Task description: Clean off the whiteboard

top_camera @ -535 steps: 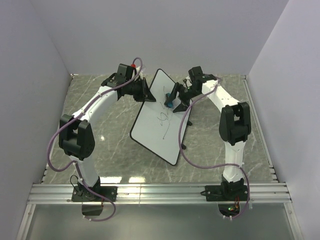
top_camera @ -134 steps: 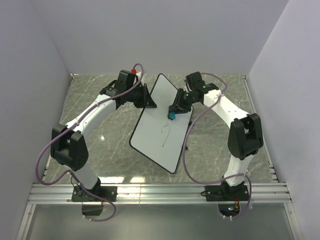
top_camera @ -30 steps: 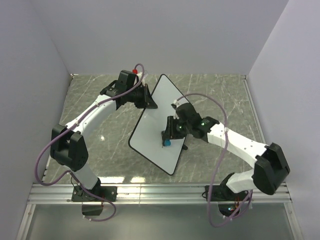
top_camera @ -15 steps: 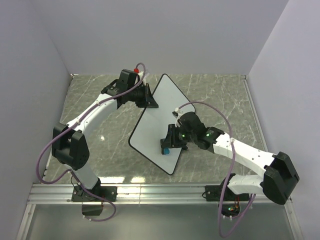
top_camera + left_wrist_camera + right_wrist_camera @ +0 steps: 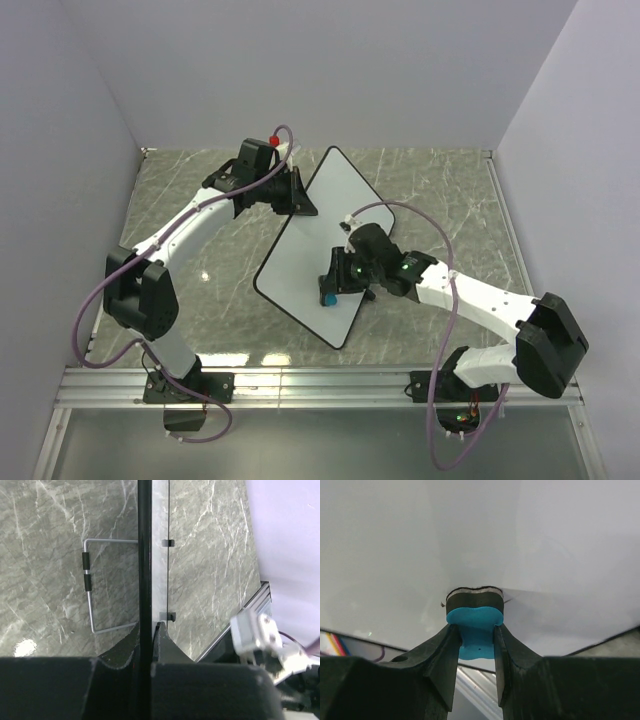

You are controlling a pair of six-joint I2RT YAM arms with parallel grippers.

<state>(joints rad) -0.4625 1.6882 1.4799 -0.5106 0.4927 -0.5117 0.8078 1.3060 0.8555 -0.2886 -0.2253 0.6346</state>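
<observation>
Left arm stretched far, left gripper [image 5: 297, 201] clamped shut on whiteboard [image 5: 318, 225] edge, whiteboard mid-table [image 5: 440, 190], right arm low, right gripper [image 5: 331, 289] part-open pinching eraser [image 5: 474, 628] against it, eraser face hidden.

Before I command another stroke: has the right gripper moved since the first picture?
Yes. The right gripper, shut on the blue eraser, has come down the whiteboard from its far end toward the near rail.

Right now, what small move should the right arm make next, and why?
Probably lift the right gripper straight off the whiteboard. The eraser it holds sits toward the board's near end, no marks show on the surface, and the left gripper is clamped on the rim.
</observation>
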